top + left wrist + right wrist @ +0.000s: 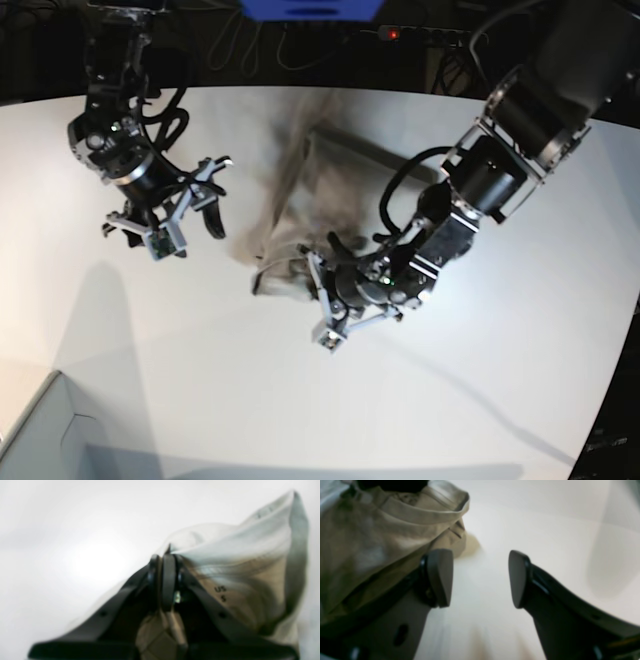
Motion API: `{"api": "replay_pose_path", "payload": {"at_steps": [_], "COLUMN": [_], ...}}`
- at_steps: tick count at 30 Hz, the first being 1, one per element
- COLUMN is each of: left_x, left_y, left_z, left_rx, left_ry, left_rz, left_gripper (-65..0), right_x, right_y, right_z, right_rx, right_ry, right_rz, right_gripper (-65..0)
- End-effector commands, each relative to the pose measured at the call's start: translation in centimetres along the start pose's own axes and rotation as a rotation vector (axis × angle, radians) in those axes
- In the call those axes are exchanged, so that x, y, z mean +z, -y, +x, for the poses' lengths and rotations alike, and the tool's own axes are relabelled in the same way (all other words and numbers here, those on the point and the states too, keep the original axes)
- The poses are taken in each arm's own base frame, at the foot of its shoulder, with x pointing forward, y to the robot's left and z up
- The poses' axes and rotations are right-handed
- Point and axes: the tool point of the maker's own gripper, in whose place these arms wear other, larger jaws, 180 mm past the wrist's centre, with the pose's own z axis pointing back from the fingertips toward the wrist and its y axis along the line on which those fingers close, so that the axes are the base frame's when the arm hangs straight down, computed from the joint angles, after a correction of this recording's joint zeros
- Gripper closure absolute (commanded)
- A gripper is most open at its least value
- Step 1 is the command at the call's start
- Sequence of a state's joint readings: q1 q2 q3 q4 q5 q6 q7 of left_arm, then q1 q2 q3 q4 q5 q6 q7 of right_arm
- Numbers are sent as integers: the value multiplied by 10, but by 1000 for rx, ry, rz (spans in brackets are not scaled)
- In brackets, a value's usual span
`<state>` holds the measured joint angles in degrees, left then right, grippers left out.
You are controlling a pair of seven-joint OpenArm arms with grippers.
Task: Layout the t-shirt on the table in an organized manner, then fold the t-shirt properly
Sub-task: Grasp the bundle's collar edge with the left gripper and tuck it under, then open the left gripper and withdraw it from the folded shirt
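Here, blurred t-shirt [250, 555] collar clamped in left jaws, its spread hidden; right jaws apart, empty.

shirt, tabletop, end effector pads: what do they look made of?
T-shirt: soft woven or knit fabric, likely cotton, matte beige; it creases and drapes where the left end effector pinches it. Table: smooth white matte surface, maybe laminate. Pads of the right end effector: dark, matte, rubber or plastic.
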<state>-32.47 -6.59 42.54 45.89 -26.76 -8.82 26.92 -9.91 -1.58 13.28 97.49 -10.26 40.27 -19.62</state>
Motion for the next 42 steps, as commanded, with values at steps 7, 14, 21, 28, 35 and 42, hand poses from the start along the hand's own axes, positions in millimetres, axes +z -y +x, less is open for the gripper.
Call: {"api": "replay_pose_path", "payload": {"at_steps": [7,14,21,28,35,42], "left_x": [11,8,9,12,38,93], "left_y": [-33,-41,-45,-46,-43,-94], "left_z": [47,41,37,48,89,113], "left_rx": [-20,-8,-3,-11,-76,67], "left_ry": [85,60,47,69,196,377], "left_rz": [61,76,83,82,74,154], "left_gripper": [0,0,-34,-353,-432,-432], "right_x": [14,17,18,16,19,17], "right_y": [13,9,7,-4,-8,-33], "right_z": [14,10,9,9,12,47], "right_rx": [8,8,4,-10,-19,3], "right_ry": [59,51,48,49,61,146], "right_rz": [-46,-40,-37,-18,-20,27], "right_gripper": [-351,-351,-351,-351,-320,-23]}}
